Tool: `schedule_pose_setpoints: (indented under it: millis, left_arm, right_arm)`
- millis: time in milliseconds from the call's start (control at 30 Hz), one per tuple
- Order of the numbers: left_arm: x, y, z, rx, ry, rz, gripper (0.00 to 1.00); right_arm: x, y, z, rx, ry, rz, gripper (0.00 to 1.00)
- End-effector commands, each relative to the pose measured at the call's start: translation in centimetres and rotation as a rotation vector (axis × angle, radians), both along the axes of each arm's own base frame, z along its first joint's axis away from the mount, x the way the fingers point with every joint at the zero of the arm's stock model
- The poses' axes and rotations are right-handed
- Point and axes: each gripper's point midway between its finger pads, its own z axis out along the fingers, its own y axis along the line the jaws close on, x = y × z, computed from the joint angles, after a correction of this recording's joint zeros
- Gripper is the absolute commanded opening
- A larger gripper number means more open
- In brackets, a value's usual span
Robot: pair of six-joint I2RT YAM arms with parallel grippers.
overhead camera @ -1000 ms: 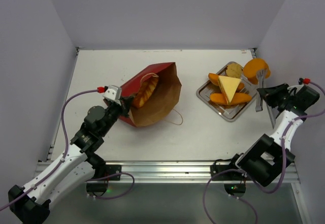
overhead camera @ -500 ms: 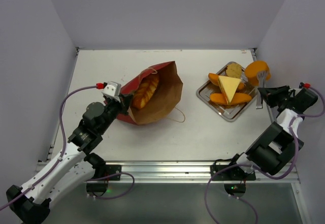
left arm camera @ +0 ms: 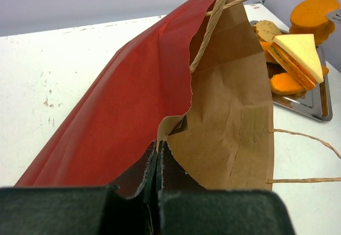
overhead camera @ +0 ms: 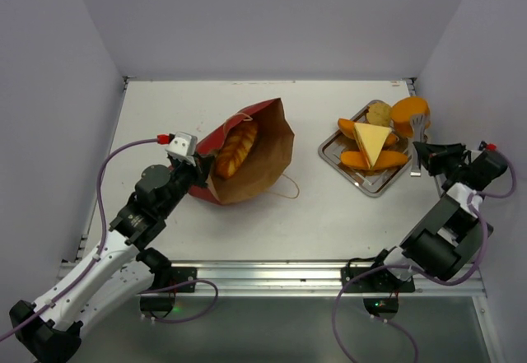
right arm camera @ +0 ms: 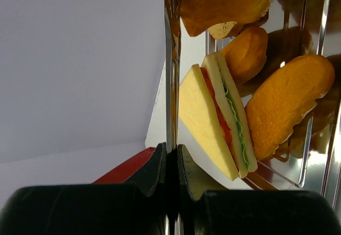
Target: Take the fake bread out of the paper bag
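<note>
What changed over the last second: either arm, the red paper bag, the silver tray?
Right gripper, shut on a thin silver metal utensil, swung with its arm a little left toward the silver metal tray. The round orange bread beside it looks nudged left. Left gripper stays shut on the edge of the red paper bag. The bag, the golden loaf inside it and the other tray contents are unchanged.

From high above we look down on the whole table (overhead camera: pixel 165 116). Our left wrist view presses close to the paper bag (left arm camera: pixel 106 112), facing the tray (left arm camera: pixel 319 104) beyond. Our right wrist view hugs that tray. All three share it.
</note>
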Motion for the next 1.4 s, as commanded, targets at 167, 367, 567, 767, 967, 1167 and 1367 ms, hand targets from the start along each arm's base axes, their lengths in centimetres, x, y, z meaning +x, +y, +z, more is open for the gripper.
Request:
schedule_pose_setpoints:
  millis: [167,367,567,767,967,1167,1367]
  left_arm:
    - [0.1,0.2,2.2,-0.044,-0.025,0.015,0.00]
    - [0.3,0.0,2.4,-0.047,-0.026,0.012,0.00]
    - [0.4,-0.1,2.5,-0.047,-0.026,0.008,0.00]
    - [0.3,-0.1,2.4,-0.049,-0.025,0.008,0.00]
    - [0.2,-0.1,2.5,-0.048,-0.027,0.005,0.00]
    - [0.1,0.0,2.5,-0.047,-0.028,0.005,0.00]
    - [0.0,0.0,2.6,-0.050,-0.031,0.003,0.00]
  right_arm:
    - [-0.3,-0.5,0.2,0.004,-0.038,0.009,0.00]
    - [-1.2,-1.0,-1.1,0.023,0.013,0.011,0.00]
    - [-1.8,-1.2,-2.6,0.040,0.077,0.029,0.00]
    - [-2.2,-1.7,-2.6,0.048,0.076,0.026,0.15]
    - [-2.6,-2.1,-2.5,0.058,0.065,0.020,0.28]
    - [-3.0,-2.5,-2.4,0.058,0.059,0.016,0.31]
    - [-3.6,-2.7,-2.2,0.070,0.059,0.008,0.35]
